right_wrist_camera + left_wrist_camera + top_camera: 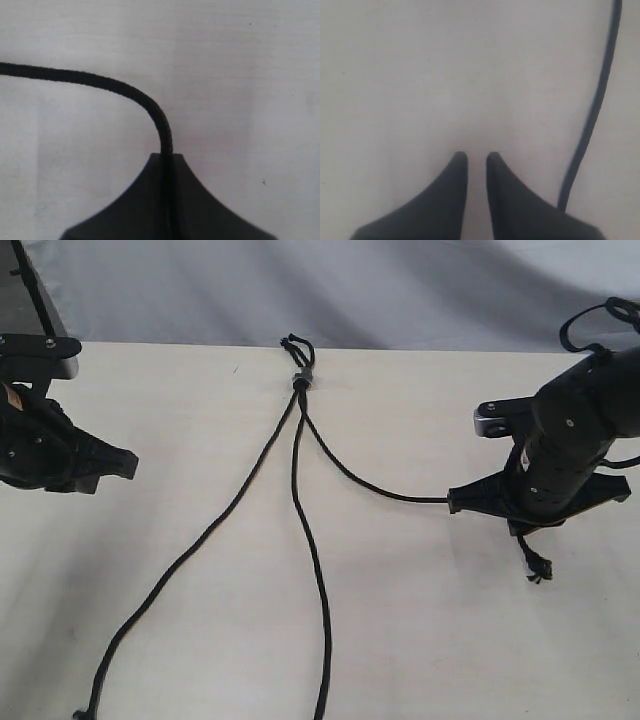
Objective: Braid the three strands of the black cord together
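Black cord (pixel 296 455) lies on the bench (pixel 450 640), knot (pixel 299 383) at the far edge, 3 strands (pixel 315 570) spreading from it. My right fingers (pixel 140 200) are clamped on the right strand (pixel 370 485); my left fingers (pixel 452 190) stand slightly apart, empty, clear of the left strand (pixel 200 550)

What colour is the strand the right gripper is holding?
The strand is black, clearest in the right wrist view.

The black cord (pixel 125 89) is matt woven fibre, its braided surface rough and slightly fuzzy. The table (pixel 450 640) looks like pale wood laminate, smooth, faintly grained, with a dull sheen. The left gripper (pixel 476 156) and right gripper (pixel 167 157) look like smooth matt black plastic.
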Action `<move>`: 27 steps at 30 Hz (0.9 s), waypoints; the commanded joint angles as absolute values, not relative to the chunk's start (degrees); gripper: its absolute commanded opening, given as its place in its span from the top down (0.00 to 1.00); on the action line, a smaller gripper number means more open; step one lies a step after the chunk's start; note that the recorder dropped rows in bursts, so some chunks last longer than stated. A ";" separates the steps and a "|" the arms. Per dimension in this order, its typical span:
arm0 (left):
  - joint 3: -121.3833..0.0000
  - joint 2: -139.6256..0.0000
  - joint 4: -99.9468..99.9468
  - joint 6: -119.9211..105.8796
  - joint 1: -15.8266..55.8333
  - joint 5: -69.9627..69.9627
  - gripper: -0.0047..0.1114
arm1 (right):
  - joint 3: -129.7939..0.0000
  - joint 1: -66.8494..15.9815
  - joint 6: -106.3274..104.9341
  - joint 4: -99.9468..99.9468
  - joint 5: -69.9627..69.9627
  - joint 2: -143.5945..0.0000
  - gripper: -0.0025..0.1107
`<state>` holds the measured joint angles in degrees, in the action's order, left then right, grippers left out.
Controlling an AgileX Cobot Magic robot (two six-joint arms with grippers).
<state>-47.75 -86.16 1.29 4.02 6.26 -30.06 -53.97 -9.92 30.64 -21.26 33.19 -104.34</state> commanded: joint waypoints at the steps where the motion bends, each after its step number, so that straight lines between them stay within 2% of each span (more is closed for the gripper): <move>1: -48.37 -86.22 3.39 3.79 6.56 -29.73 0.67 | -53.93 -9.63 32.08 -21.01 33.27 -104.42 0.98; 4: -48.37 -86.22 6.37 1.52 6.56 -29.56 0.56 | -53.93 -9.74 32.10 -21.01 33.27 -104.42 0.98; 7: -48.37 -86.22 11.20 -2.73 7.04 -29.56 0.53 | -53.93 -10.53 32.10 -21.01 33.27 -104.42 0.97; 8: -48.37 -86.22 11.44 -3.42 7.64 -29.44 0.53 | -53.93 -10.96 32.10 -21.25 33.27 -104.42 0.95; 9: -48.37 -86.22 11.44 -3.42 8.53 -28.99 0.53 | -53.93 -11.22 32.10 -21.53 33.27 -104.42 0.91; 14: -48.41 -86.36 11.44 -3.42 15.91 -24.23 0.53 | -53.93 -12.26 32.19 -22.50 32.53 -104.42 0.53; 16: -48.98 -87.34 11.44 -3.42 19.72 -21.98 0.53 | -55.01 -12.11 32.08 -22.50 33.06 -104.42 0.42; 18: -50.47 -89.47 11.44 -3.42 23.07 -21.98 0.53 | -56.28 -12.11 31.19 -22.50 34.20 -104.18 0.39; 27: -62.09 -106.71 10.78 -3.42 37.31 -26.88 0.53 | -59.26 -12.11 29.37 -24.04 39.00 -99.95 0.43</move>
<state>-58.58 -102.32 10.94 -3.25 33.78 -24.52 -58.90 -12.17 30.04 -23.22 38.08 -101.32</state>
